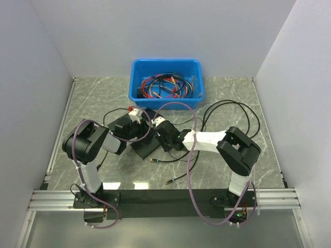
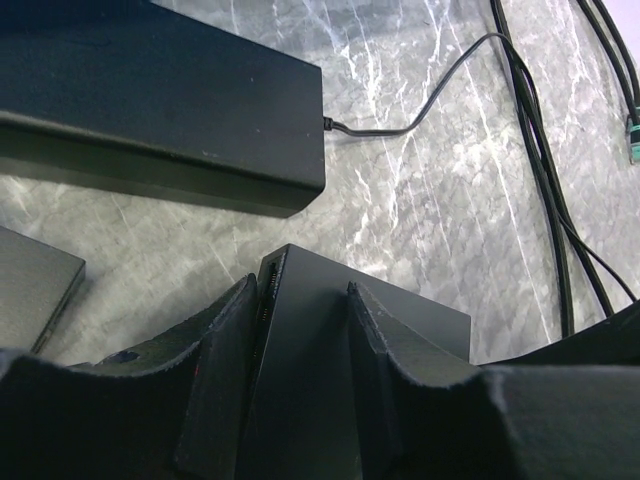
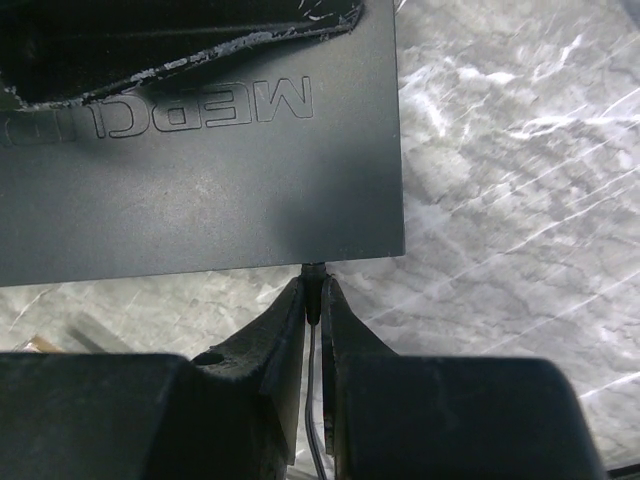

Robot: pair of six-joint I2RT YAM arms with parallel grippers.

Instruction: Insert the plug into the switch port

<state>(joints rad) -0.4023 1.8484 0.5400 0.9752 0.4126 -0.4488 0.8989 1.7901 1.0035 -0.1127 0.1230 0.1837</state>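
Left gripper (image 2: 300,285) has its fingers part open around the black switch (image 3: 200,190) lying over the marble table (image 3: 520,200), while right gripper (image 3: 312,295) is pinching the plug (image 3: 313,275) tight, its tip sitting at the switch's edge, thin cable (image 3: 314,445) trailing back.

The left arm (image 1: 92,147) and right arm (image 1: 235,151) share bulky black joint housings, white links and black bases. A mauve-grey cable (image 1: 190,170) loops along each. The left claw (image 2: 298,290) and right claw (image 3: 313,290) have matte black, curved fingers (image 2: 215,360), one per claw showing a small round hole.
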